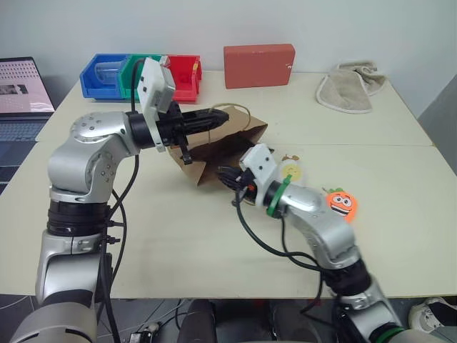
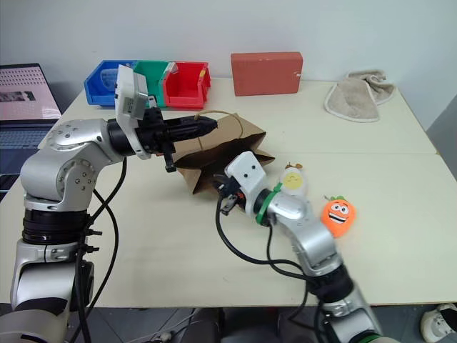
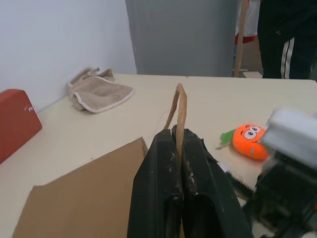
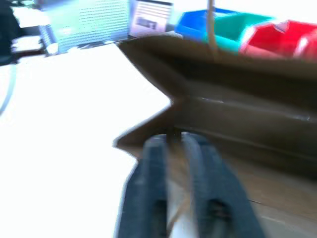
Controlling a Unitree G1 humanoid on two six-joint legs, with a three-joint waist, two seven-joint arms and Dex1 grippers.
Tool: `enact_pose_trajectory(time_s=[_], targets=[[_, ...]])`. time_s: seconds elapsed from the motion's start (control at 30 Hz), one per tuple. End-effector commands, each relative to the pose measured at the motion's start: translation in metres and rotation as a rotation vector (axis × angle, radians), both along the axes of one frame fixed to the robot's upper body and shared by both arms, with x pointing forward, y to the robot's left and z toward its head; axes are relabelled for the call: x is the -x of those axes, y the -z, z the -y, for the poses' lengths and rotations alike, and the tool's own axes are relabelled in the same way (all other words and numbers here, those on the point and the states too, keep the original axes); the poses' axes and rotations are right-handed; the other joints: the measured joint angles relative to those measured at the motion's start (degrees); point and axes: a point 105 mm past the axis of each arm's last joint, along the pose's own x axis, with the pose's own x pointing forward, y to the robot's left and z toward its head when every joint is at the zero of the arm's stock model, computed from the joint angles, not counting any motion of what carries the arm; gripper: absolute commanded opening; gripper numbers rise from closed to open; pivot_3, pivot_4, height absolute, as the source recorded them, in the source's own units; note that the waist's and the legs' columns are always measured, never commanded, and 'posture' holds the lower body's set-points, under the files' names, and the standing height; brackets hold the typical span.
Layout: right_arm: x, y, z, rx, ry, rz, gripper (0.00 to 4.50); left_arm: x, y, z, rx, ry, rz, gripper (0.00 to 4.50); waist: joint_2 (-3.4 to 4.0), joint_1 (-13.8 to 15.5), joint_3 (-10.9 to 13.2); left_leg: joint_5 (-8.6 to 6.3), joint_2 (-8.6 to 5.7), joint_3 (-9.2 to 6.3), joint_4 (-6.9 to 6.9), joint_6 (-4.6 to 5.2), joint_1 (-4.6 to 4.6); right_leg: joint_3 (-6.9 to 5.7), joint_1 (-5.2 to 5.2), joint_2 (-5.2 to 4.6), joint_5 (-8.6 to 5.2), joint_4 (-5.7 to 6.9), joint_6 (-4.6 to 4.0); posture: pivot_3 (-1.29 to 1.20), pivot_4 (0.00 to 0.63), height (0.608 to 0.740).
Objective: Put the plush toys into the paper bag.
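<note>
Brown paper bag (image 1: pixel 221 153), frame centre: handle (image 3: pixel 179 111) pinched in left claw (image 3: pixel 177 144); right claw (image 4: pixel 173 144) narrowly parted at bag mouth. Orange plush toy (image 1: pixel 342 203), white plush toy (image 1: pixel 291 170) right of centre on tabletop (image 1: pixel 178 243).

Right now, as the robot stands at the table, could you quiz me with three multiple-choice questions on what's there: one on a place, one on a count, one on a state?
1. Where is the orange plush toy?
A. Inside the paper bag
B. On the table, outside the bag
C. In a storage bin

2. How many plush toys lie on the table?
A. One
B. Two
C. Four

3. What is the left gripper doing?
A. Pinching a handle of the paper bag
B. Hanging open over the towel
C. Holding the red box

Answers: 1 B, it lies by the right arm, clear of the bag. 2 B, the orange one and the white plush toy. 3 A, the left wrist view shows the loop clamped between shut fingers.
</note>
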Motion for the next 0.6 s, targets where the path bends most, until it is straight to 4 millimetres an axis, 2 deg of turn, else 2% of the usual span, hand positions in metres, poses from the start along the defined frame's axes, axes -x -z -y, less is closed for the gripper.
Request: enact_pose_trajectory(time_s=[0.03,0.13,0.17,0.27,0.4,0.5,0.57,0.6], targets=[[0.016,-0.043,0.017,0.005,-0.035,0.146,2.02,0.008,-0.005,0.007,-0.022,0.034,0.055,0.0,0.0,0.0,0.0,0.0,0.0,0.0,0.0,0.0,0.01,0.0,0.0,0.0,0.0,0.0,0.0,0.0,0.15,0.74],[0.023,-0.043,0.038,0.107,-0.051,0.168,3.07,0.009,-0.003,0.009,-0.023,0.038,0.051,0.0,0.0,0.1,0.0,0.0,0.0,0.0,-0.01,0.0,0.0,0.0,0.0,0.01,0.0,-0.02,0.0,0.0,0.15,0.74],[0.02,-0.038,0.053,0.182,-0.012,0.185,3.47,0.01,-0.001,0.011,-0.024,0.045,0.047,0.0,0.0,0.2,0.0,0.0,-0.01,0.0,-0.02,0.01,-0.01,0.0,0.0,-0.01,-0.01,-0.04,0.0,0.0,0.15,0.74],[0.011,-0.004,0.095,0.456,0.058,0.174,4.48,0.014,0.002,0.013,-0.023,0.068,0.025,0.0,-0.01,1.0,0.0,-0.01,-0.05,0.04,-0.03,0.01,-0.05,0.01,0.04,-0.06,-0.01,-0.21,0.01,0.0,0.15,0.74],[0.004,0.02,0.112,0.592,0.079,0.178,4.48,0.016,0.005,0.014,-0.021,0.073,0.01,0.0,-0.03,0.6,0.0,-0.01,-0.05,0.12,-0.02,0.02,-0.05,0.07,0.05,-0.06,-0.01,-0.32,0.01,0.0,0.15,0.74],[-0.009,0.049,0.124,0.716,0.113,0.197,4.48,0.016,0.004,0.014,-0.017,0.067,0.01,0.0,-0.04,0.1,0.0,-0.01,-0.03,0.18,-0.02,0.02,-0.01,0.14,0.05,-0.05,-0.01,-0.3,0.01,0.0,0.15,0.74],[-0.017,0.056,0.125,0.749,0.127,0.226,4.48,0.017,0.002,0.014,-0.008,0.066,0.009,0.0,-0.04,0.1,0.0,-0.01,-0.04,0.19,0.01,0.02,-0.02,0.14,0.06,-0.06,-0.01,-0.31,0.02,0.0,0.15,0.74],[-0.021,0.057,0.125,0.751,0.139,0.237,4.31,0.017,0.002,0.014,-0.009,0.064,0.01,0.0,-0.05,0.1,0.0,-0.01,-0.05,0.2,0.01,0.02,-0.02,0.16,0.06,-0.07,-0.01,-0.31,0.02,0.0,0.15,0.74]])
